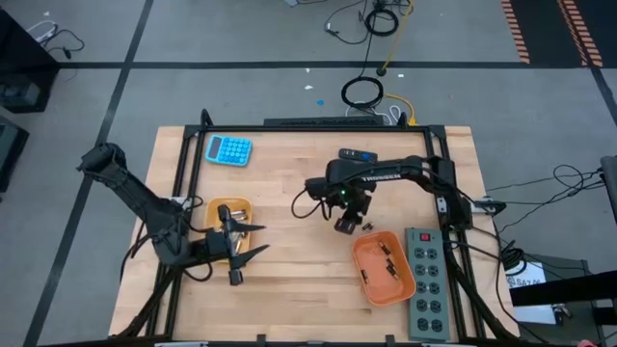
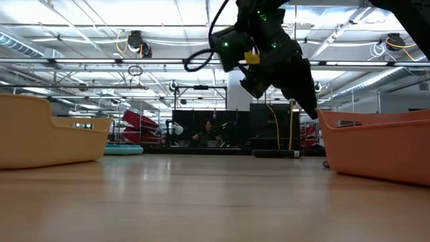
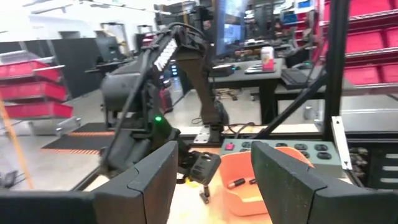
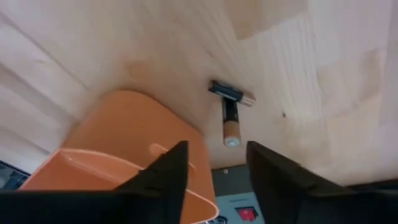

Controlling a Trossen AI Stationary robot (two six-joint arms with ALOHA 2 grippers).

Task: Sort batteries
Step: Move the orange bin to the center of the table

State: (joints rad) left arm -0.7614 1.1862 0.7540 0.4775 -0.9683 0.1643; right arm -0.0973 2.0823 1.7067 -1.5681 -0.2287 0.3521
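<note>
Two batteries (image 4: 230, 112) are lying crossed on the table (image 4: 298, 56) just beside the orange tray (image 4: 124, 149), under our right claw (image 4: 214, 180), which is hanging parted and seemingly empty. Closing now, we are risking pinching both together, or nudging one away.

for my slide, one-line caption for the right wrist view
Open right gripper hovers over two batteries lying on the wooden table beside the orange tray.

Blue calculator (image 1: 228, 149) at the table's far edge, grey power strip (image 1: 428, 284) beside orange tray (image 1: 383, 267).
</note>
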